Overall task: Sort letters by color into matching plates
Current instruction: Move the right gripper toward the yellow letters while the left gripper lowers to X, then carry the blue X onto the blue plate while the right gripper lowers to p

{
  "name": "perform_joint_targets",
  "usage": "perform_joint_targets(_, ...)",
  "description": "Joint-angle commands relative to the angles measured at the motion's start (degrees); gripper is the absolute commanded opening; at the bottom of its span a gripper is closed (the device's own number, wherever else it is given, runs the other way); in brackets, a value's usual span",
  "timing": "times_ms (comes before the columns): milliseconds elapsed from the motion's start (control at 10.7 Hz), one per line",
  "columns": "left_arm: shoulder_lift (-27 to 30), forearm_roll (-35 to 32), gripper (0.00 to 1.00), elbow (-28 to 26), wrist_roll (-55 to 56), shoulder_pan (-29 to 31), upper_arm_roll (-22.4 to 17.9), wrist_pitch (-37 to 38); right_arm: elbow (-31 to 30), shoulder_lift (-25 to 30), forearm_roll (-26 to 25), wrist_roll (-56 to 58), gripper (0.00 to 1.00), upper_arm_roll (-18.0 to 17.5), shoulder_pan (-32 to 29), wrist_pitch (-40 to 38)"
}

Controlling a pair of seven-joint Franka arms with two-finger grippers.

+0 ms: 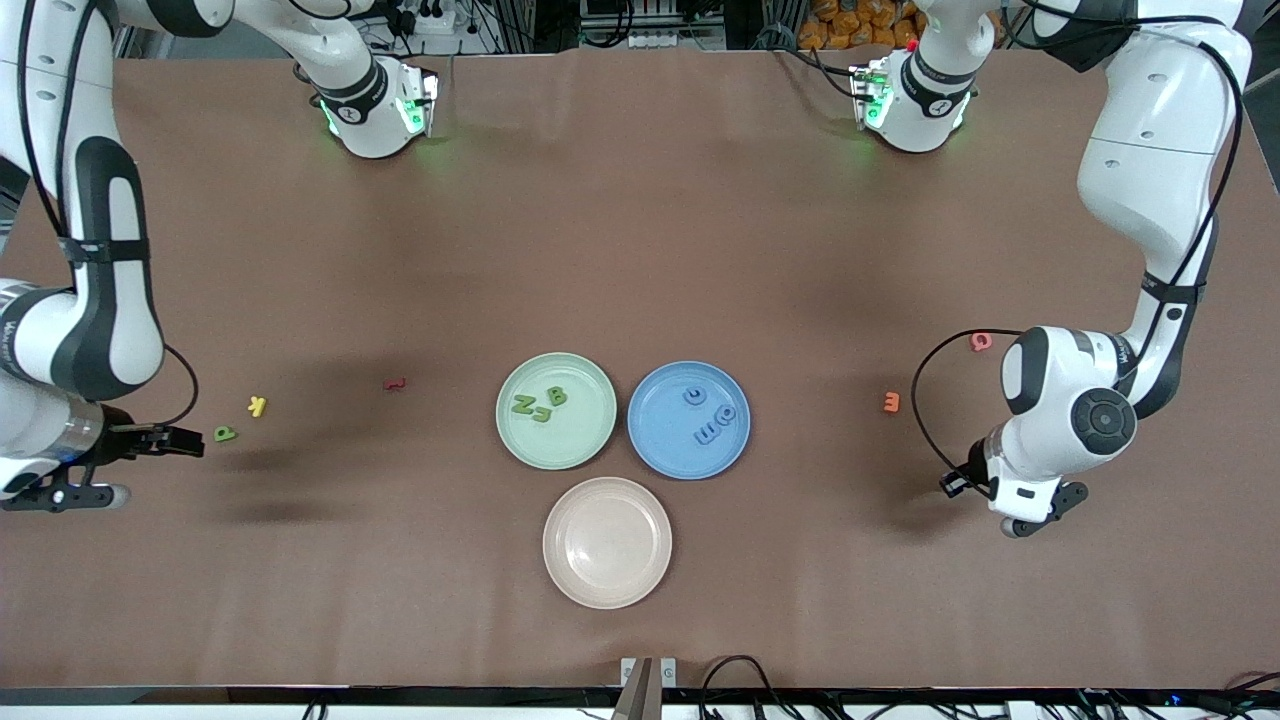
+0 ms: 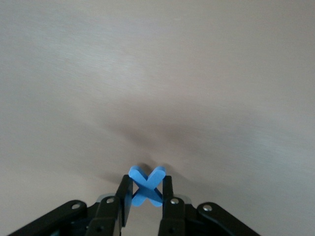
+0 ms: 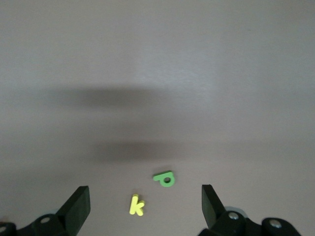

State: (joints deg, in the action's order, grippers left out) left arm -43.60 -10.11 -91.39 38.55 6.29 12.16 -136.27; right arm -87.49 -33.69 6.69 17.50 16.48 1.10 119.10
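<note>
Left pincer is clamped on a blue X letter, low over the desk at the left arm's end. Right pincer is spread wide over a green letter and a yellow k (both loose on the desk). Three green letters are seen in the mint plate, three blue letters in the blue plate.
</note>
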Motion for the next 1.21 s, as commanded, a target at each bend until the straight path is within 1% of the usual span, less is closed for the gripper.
perform_joint_targets(0,2.3,1.0,0.00,-0.1,9.7,-3.2,2.3,2.1,-1.1,0.7,0.7,-3.7,1.00,-0.7,-2.1,2.4)
perform_joint_targets(280,2.6,0.8,0.00,-0.1,22.2,-9.6,2.3,2.3,-1.3,0.3,0.7,-21.6,1.00,-0.7,-2.1,4.4)
perform_joint_targets(467,3.8,0.8,0.00,-0.1,26.3,-13.3,2.3,3.1,-2.0,-0.2,0.9,-31.6,1.00,-0.8,-2.1,7.4)
perform_joint_targets(653,4.8,0.8,0.00,-0.1,28.8,-17.2,2.3,3.3,-3.6,-0.2,2.1,-42.1,1.00,-0.8,-2.2,11.2)
perform_joint_targets(933,5.2,0.9,0.00,0.1,32.2,-22.8,2.3,3.3,-4.8,-1.2,7.6,-50.9,1.00,-0.8,-2.5,15.9)
perform_joint_targets(1120,5.2,0.9,0.00,0.2,33.9,-25.4,2.3,3.3,-6.2,-1.7,7.6,-55.5,1.00,-0.8,-2.5,18.8)
